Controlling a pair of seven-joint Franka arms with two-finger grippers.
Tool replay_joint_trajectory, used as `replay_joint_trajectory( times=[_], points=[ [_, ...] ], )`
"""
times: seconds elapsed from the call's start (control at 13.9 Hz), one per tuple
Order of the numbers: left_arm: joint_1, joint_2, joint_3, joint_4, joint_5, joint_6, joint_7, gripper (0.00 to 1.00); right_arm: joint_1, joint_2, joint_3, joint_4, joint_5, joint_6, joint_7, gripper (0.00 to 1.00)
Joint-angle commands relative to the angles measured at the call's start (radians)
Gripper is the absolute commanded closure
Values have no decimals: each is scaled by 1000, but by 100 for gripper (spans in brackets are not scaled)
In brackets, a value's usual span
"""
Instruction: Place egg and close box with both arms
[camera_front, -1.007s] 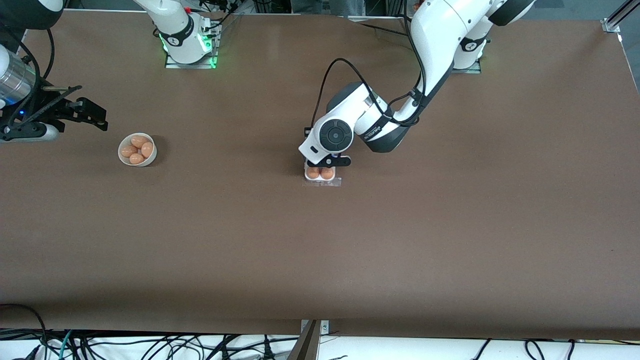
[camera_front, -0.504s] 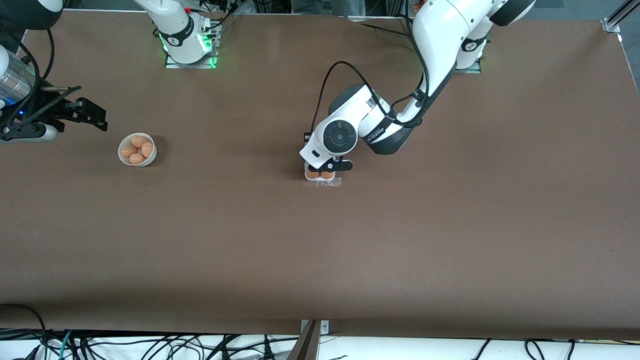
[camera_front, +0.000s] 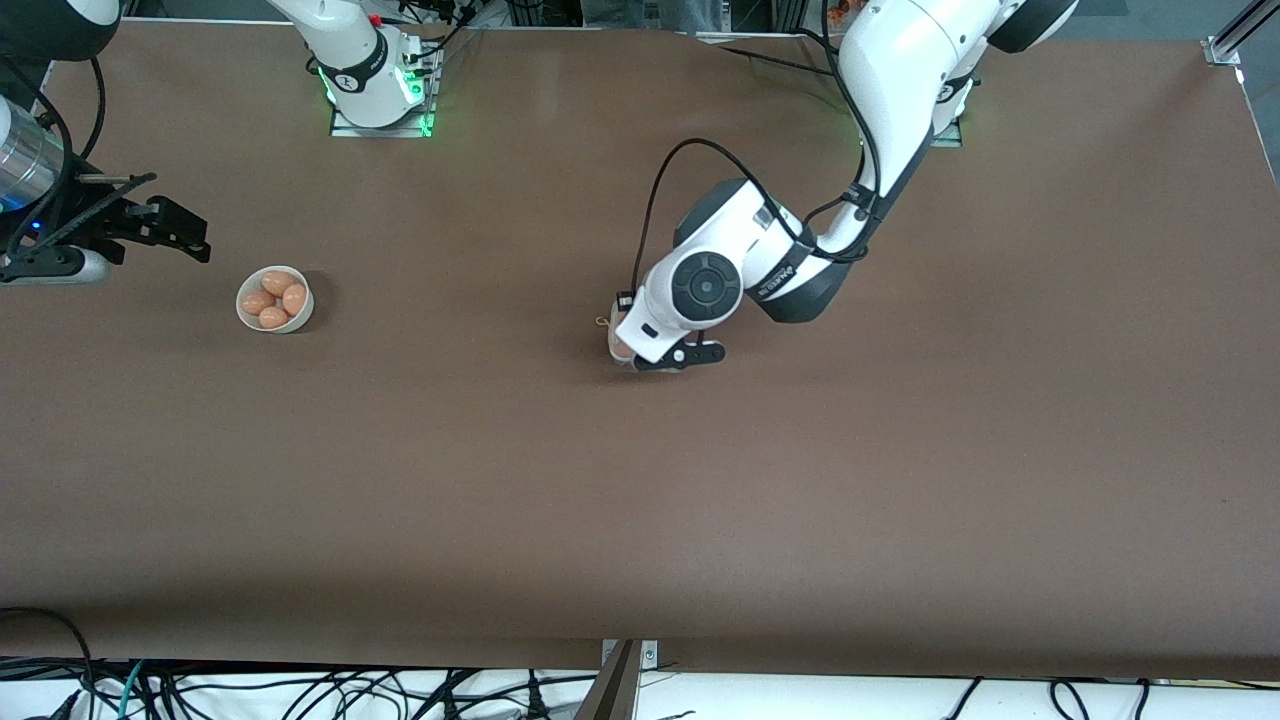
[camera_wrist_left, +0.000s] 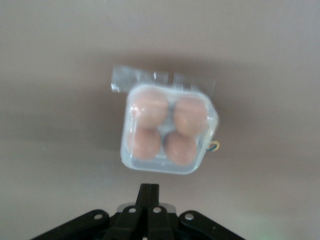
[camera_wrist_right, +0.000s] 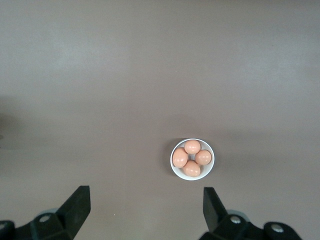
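Observation:
The box (camera_wrist_left: 170, 131) is a small clear plastic container with several orange-brown eggs in its cells, one egg (camera_wrist_left: 150, 107) among them. Its clear lid appears to lie down over the eggs, with a clear tab (camera_wrist_left: 162, 82) sticking out at one edge. My left gripper (camera_wrist_left: 149, 189) is shut and holds nothing, low over the table just beside the box. In the front view the left hand (camera_front: 648, 358) covers nearly all of the box (camera_front: 617, 347). My right gripper (camera_front: 170, 230) waits open over the right arm's end of the table, fingers (camera_wrist_right: 77, 205) wide apart.
A round white bowl (camera_front: 274, 299) with several more eggs stands toward the right arm's end; it also shows in the right wrist view as the bowl (camera_wrist_right: 192, 158). Both arm bases stand along the table's edge farthest from the front camera.
The left hand has swung over the box toward the front camera, hiding the eggs that showed before in the front view. The right arm has barely moved.

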Motion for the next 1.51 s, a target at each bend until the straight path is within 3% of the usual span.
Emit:
replay_joint_trajectory(
  times=[0.0,0.14,0.22,0.36,0.43,0.5,0.79,1.08,1.44],
  points=[
    [8,-4,22,46,-7,-26,-9,96,-8,-2,6,12,-1,-18,6,0],
    [10,-19,70,46,39,-59,-5,85,-8,-2,8,12,-1,-18,4,0],
    [10,-36,94,49,95,-94,1,73,-8,-2,6,12,-1,-18,6,0],
    [49,-45,104,58,213,-150,62,33,-8,-2,6,13,-1,-18,6,0],
    [82,-51,105,67,247,-170,134,20,-8,-2,6,13,-1,-18,6,0],
    [111,-65,110,76,263,-196,217,13,-8,-2,6,12,-1,-18,6,0],
    [263,-120,111,97,266,-231,411,5,-8,-2,6,13,-1,-18,4,0],
    [286,-126,122,135,441,-246,431,0,-8,-2,6,12,0,-18,4,0],
    [353,-158,125,133,456,-251,552,0,-8,0,5,12,0,-18,3,0]
  ],
)
